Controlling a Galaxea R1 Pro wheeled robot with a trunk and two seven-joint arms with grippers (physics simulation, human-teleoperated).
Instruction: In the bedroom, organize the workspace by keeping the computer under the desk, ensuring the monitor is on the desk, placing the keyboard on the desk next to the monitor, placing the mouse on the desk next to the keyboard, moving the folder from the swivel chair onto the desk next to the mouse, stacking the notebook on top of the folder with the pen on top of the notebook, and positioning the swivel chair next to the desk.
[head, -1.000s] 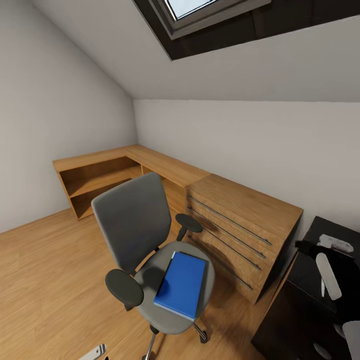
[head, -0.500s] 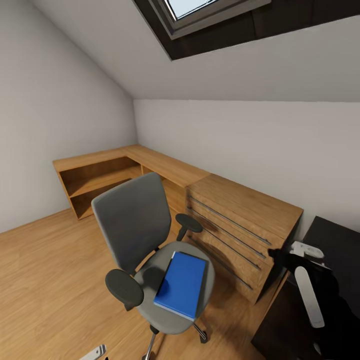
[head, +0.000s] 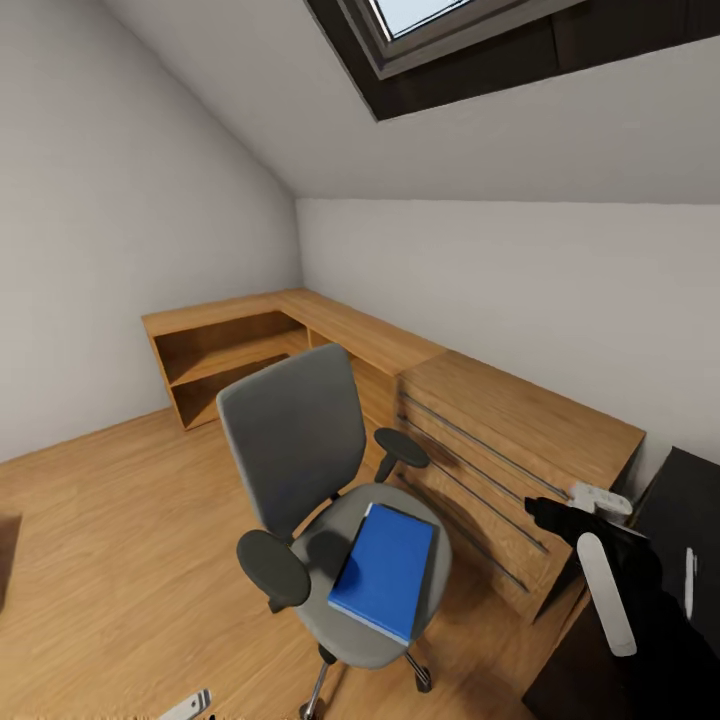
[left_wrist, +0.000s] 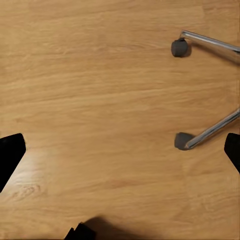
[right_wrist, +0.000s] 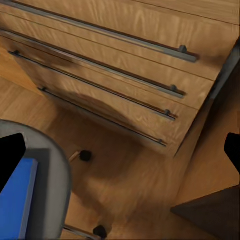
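While the folder (head: 384, 572) lies flat on the swivel chair (head: 310, 480) seat, beside the wooden dresser (head: 520, 450), the right gripper (head: 560, 510) hovers near the black worktop (head: 690, 480), jaws spread; the left jaws, over the floor (left_wrist: 100, 100), gape too.

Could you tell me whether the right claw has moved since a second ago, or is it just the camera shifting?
Yes. The right claw has swung left off the black desk corner toward the wooden dresser front, nearer the swivel chair.
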